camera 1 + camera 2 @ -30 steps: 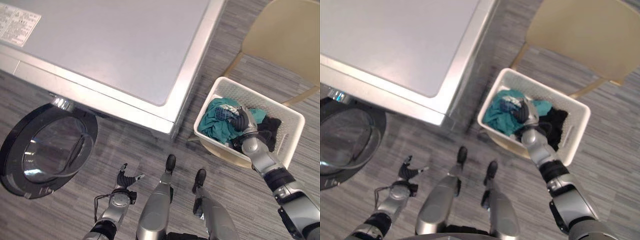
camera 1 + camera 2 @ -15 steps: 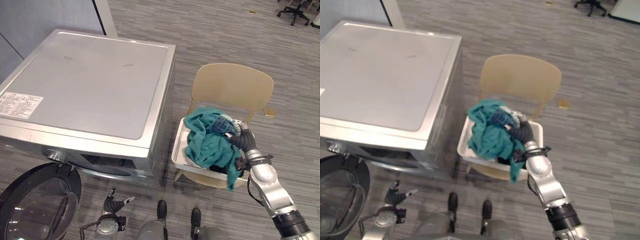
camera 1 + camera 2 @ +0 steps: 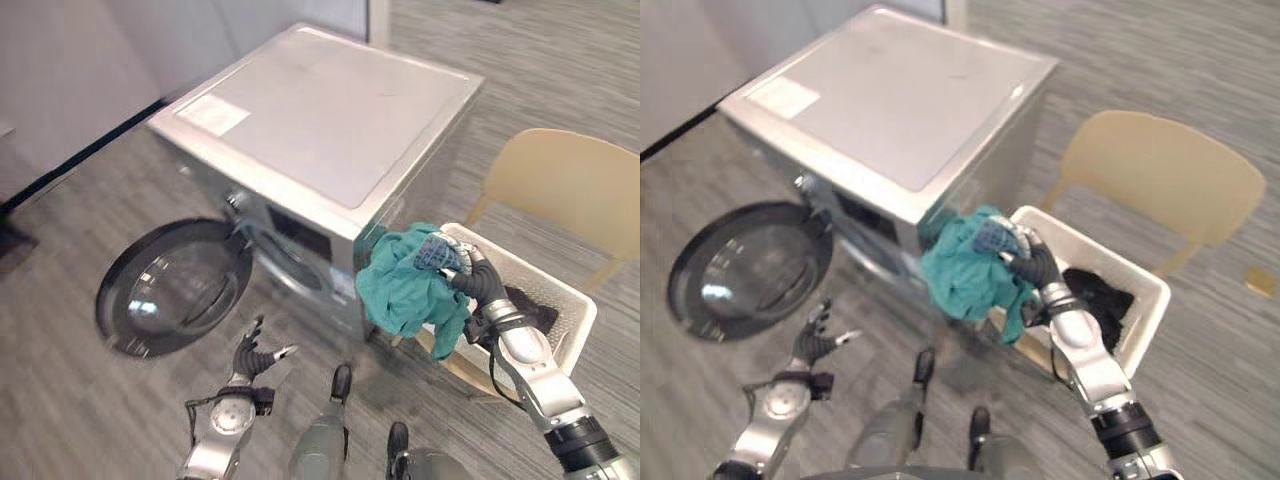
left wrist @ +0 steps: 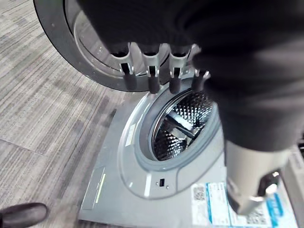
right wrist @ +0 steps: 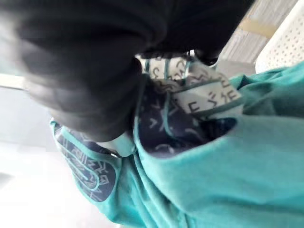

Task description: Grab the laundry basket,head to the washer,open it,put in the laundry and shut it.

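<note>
Teal cloth point(image 3: 408, 288) with a navy-and-white patterned patch bunches in the right hand point(image 3: 478, 283), whose fingers are curled tight around it, holding the bundle up in the air between the washer point(image 3: 330, 120) and the white laundry basket point(image 3: 560, 300). In the right wrist view the same teal fabric point(image 5: 228, 166) and its patterned piece press right against the dark cover of that hand. The basket sits on a tan chair point(image 3: 570, 190) just beside the washer's right flank, and a dark garment point(image 3: 1095, 295) lies inside it. The washer is silver-grey with a flat top, and its round glass door point(image 3: 175, 285) stands swung wide open toward the robot's left, above the grey striped floor point(image 3: 80, 400). The left hand point(image 3: 252, 352) hangs low in front of the open door, fingers spread and relaxed, holding nothing; in its own wrist view the fingers point(image 4: 152, 78) point toward the door opening, where the perforated metal drum point(image 4: 183, 126) is plain to see.
</note>
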You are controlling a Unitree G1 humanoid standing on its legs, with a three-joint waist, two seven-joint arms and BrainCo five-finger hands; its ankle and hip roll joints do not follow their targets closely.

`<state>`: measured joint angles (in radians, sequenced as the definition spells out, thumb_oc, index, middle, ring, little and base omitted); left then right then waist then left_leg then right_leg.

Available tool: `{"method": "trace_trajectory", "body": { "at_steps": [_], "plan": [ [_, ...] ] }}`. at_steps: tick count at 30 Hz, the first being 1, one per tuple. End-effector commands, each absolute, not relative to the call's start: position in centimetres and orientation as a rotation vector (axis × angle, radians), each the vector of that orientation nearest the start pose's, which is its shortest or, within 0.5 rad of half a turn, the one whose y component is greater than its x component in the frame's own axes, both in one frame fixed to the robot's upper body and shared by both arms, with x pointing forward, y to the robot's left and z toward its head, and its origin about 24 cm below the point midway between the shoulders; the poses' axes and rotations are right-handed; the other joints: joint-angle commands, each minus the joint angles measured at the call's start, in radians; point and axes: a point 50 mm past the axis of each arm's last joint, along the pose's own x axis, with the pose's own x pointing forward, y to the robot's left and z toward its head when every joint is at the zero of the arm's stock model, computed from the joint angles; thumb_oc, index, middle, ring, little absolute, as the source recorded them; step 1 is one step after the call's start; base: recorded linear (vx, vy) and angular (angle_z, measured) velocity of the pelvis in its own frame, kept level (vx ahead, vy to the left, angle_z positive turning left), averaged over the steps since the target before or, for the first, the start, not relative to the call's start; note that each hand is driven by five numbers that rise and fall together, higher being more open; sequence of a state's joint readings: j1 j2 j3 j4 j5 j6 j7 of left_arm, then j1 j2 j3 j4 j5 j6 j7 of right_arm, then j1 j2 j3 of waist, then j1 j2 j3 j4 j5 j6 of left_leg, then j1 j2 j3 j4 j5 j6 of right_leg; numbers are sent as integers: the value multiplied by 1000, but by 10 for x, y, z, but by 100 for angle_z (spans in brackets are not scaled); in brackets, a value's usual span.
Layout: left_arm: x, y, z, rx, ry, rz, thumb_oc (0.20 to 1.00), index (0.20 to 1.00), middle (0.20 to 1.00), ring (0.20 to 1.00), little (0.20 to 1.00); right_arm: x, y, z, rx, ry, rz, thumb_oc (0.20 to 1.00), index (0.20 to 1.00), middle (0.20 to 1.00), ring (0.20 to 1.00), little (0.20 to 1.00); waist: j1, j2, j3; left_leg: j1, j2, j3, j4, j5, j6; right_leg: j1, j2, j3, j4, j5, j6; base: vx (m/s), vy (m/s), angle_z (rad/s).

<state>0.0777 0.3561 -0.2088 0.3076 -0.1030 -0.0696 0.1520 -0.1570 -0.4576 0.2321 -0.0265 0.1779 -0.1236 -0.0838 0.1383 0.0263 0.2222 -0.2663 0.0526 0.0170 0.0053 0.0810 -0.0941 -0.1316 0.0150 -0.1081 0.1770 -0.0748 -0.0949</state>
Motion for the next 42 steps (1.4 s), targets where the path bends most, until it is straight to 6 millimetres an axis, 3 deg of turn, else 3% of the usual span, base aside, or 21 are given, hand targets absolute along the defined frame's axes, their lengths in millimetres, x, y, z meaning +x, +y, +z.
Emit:
{"method": "trace_trajectory", "body": {
  "at_steps": [1, 3, 5, 8, 12, 21, 22, 23, 26, 27, 32, 38, 39, 40, 42],
  "plan": [
    [244, 194, 18, 371, 39, -76, 1000, 1000, 1000, 1000, 1000, 273, -156, 144, -196, -483, 245, 200, 200, 200, 200, 200, -44, -53, -4, 46, -53, 29, 114, -35, 57, 99, -43, -17, -132, -14, 162, -163, -51, 112],
    [251, 181, 38, 390, -67, -136, 1000, 1000, 1000, 1000, 1000, 273, -150, 148, -199, -499, 288, 200, 200, 200, 200, 200, -60, -67, -15, 97, -51, 43, 153, -107, 59, 98, -60, -51, -153, 2, 162, -106, -16, 97],
    [256, 169, 52, 410, -142, -185, 1000, 1000, 1000, 1000, 1000, 273, -140, 152, -180, -511, 346, 200, 200, 200, 200, 200, -85, -69, -37, 176, -30, 65, 126, -137, 56, 102, -62, -79, -169, 8, 165, -32, 34, 75],
    [265, 152, 68, 427, -229, -249, 1000, 1000, 1000, 1000, 1000, 274, -129, 156, -115, -521, 398, 200, 200, 200, 200, 200, -97, -73, -65, 204, -32, 67, 35, -96, 48, 118, -64, -113, -197, 28, 171, 12, 104, 81],
    [272, 131, 77, 438, -282, -319, 1000, 1000, 1000, 1000, 1000, 274, -106, 158, -25, -504, 507, 200, 200, 200, 200, 200, -98, -78, -100, 261, -50, 55, -73, -82, 49, 141, -62, -118, -223, 48, 184, 31, 98, 23],
    [288, 93, 85, 467, -325, -411, 1000, 1000, 1000, 1000, 1000, 269, -50, 169, 133, -511, 694, 200, 200, 200, 200, 200, -89, -93, -132, 315, -56, 68, -93, -97, 60, 176, -68, -100, -232, 62, 201, 21, 72, -1],
    [291, 86, 85, 468, -324, -417, 724, 724, 724, 724, 724, 267, -40, 169, 165, -502, 724, 200, 200, 200, 200, 200, -90, -91, -135, 320, -57, 72, -93, -100, 62, 180, -71, -96, -232, 63, 203, 39, 67, -12],
    [292, 81, 85, 460, -326, -421, 200, 200, 200, 200, 200, 265, -32, 168, 179, -495, 753, 200, 200, 200, 200, 200, -92, -88, -138, 327, -57, 74, -93, -103, 64, 182, -73, -92, -233, 66, 205, 39, 65, -13],
    [291, 79, 84, 438, -323, -409, 200, 200, 200, 200, 200, 264, -26, 162, 185, -463, 762, 200, 200, 200, 200, 200, -91, -85, -142, 335, -58, 79, -93, -106, 66, 189, -74, -88, -235, 67, 207, 40, 30, -17],
    [290, 84, 83, 410, -310, -375, 200, 200, 200, 200, 200, 264, -25, 148, 181, -403, 755, 1000, 1000, 1000, 1000, 1000, -92, -83, -144, 344, -61, 81, -93, -109, 67, 200, -76, -84, -240, 69, 208, 55, 23, -15],
    [290, 95, 78, 365, -272, -316, 200, 200, 200, 200, 200, 267, -32, 134, 123, -351, 716, 1000, 1000, 1000, 1000, 1000, -95, -79, -149, 351, -62, 78, -93, -110, 67, 210, -78, -84, -246, 70, 209, 29, 5, -4],
    [288, 118, 72, 331, -230, -235, 200, 200, 200, 200, 200, 271, -54, 123, 31, -330, 624, 1000, 1000, 1000, 1000, 1000, -101, -74, -154, 355, -63, 73, -93, -111, 67, 217, -76, -83, -251, 70, 208, 0, 0, 0],
    [286, 125, 70, 321, -217, -219, 200, 200, 200, 200, 200, 271, -62, 123, -10, -342, 596, 1000, 1000, 1000, 1000, 1000, -102, -74, -155, 356, -62, 74, -93, -111, 67, 217, -76, -81, -252, 70, 209, 31, -10, 0],
    [278, 147, 64, 303, -181, -161, 200, 200, 200, 200, 200, 269, -88, 123, -138, -378, 508, 1000, 1000, 1000, 1000, 1000, -107, -72, -159, 357, -62, 75, -93, -112, 68, 217, -76, -79, -251, 70, 210, 31, -10, -1],
    [276, 156, 62, 305, -168, -136, 200, 200, 200, 200, 200, 268, -99, 123, -195, -389, 469, 1000, 1000, 1000, 1000, 1000, -109, -71, -160, 356, -62, 75, -93, -111, 68, 218, -76, -78, -250, 69, 210, 0, 0, 0]
  ]
}}
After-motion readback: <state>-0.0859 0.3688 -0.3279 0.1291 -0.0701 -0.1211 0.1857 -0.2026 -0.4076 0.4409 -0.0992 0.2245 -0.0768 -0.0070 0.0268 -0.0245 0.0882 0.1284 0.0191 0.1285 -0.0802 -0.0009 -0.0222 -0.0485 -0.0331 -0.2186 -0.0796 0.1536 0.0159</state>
